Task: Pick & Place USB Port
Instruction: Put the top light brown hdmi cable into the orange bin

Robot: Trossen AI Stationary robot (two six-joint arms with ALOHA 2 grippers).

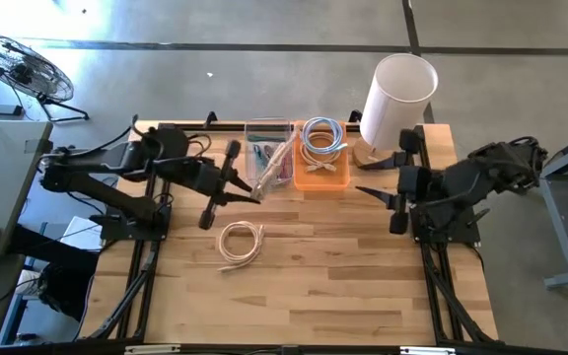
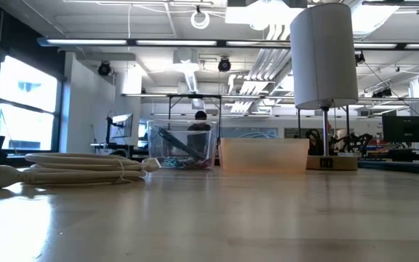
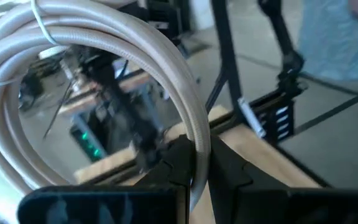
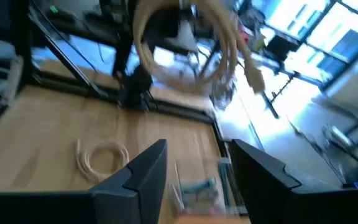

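Holding a coiled beige cable [image 3: 135, 68] is the left end effector [image 1: 254, 189], its fingers [image 3: 182, 155] pinched tight on one strand of the loop, up above the worktop [image 1: 304, 276] right at the clear bin [image 1: 269, 153]. The right wrist view shows the coil hanging free in the air, plug end dangling. A second coiled cable [image 1: 240, 243] lies flat on the wood, near the middle, well apart from the bins. Beside the clear bin sits the orange bin [image 1: 321, 170] with a light blue coil [image 1: 321, 138] and a beige one already inside. The right end effector [image 1: 394, 205] waits at its side of the worktop, fingers partly open, holding nothing; behind it stands a white lamp shade [image 1: 398, 99].

My read: this is the carry phase, coil lifted and headed for a container. Which bin is meant, I cannot tell. The grip is on a single strand, so the loop can swing. Best to travel slowly, keep the coil high enough to clear the bin wall, centre the whole loop over the opening, let the swing settle, then lower before releasing so the dangling plug doesn't catch the rim.
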